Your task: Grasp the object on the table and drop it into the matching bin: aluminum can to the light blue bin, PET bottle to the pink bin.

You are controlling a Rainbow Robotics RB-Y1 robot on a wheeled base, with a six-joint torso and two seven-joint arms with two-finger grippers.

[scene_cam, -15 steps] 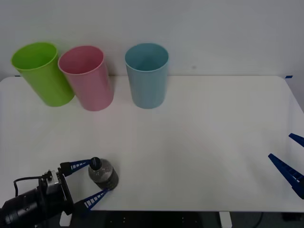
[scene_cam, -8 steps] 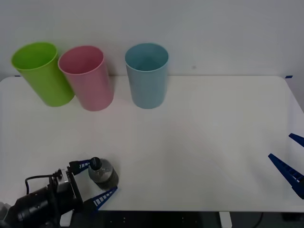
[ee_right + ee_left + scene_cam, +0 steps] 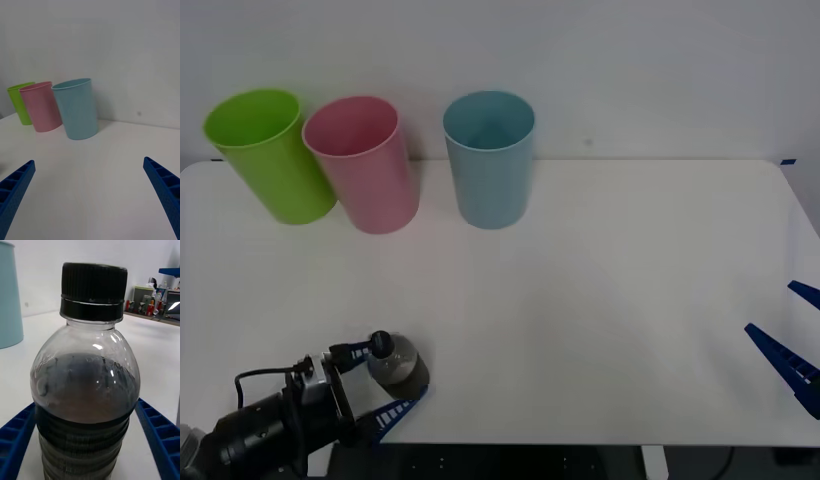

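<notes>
Left wrist view reveals ribbed dark-bodied clear plastic black-capped bottle (image 3: 86,390) between left gripper (image 3: 380,383) fingers, contact unclear; right gripper (image 3: 90,198) spread, 4 o'clock on smooth white table (image 3: 600,290)

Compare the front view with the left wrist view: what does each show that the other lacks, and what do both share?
Front view alone: the pink bin and a lime green bin. Left wrist view alone: the ribbed dark lower body of the PET bottle and a cluttered shelf behind. Both: the bottle between the left gripper's blue fingers, and the light blue bin.
</notes>
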